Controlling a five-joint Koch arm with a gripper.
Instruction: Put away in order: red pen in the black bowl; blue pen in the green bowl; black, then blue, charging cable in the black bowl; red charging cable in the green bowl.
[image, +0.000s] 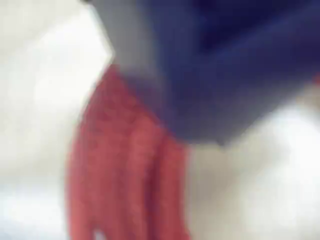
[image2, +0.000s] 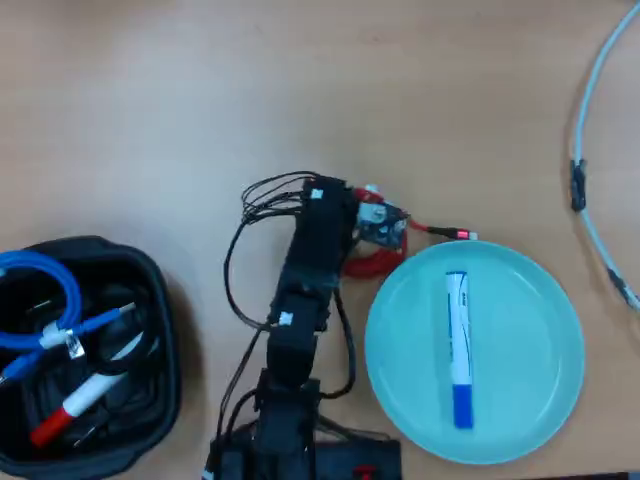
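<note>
Close under the wrist camera, nearly everything is blur: a dark blue-grey mass fills the upper right, most likely part of the jaws (image: 200, 90), and the red charging cable (image: 125, 180) runs below it as a bundle of strands, long axis almost up and down the picture, over a pale surface. The cable reaches right up to the dark mass, but whether the jaws are apart, together or clamped on it cannot be told from this view.

From overhead, the arm reaches up the picture from the bottom edge, and its jaws (image2: 375, 235) sit over the counter (image2: 150, 110), just off the upper-left rim of the green bowl (image2: 530, 340). The red charging cable (image2: 372, 262) shows as a red loop beneath and just below the arm's head, with one plug end trailing right along the bowl's upper rim; it is not inside the bowl. The arm's head hides the fingertips here too.

The blue pen (image2: 458, 345) lies in the green bowl, upright in the picture, cap end downward. The black bowl (image2: 160, 300) at the left holds the red pen (image2: 75, 405), a blue cable (image2: 40, 300) and dark cable.

By my judgement only the red cable remains, and the bowl lies to the right and slightly down in the overhead view.
</note>
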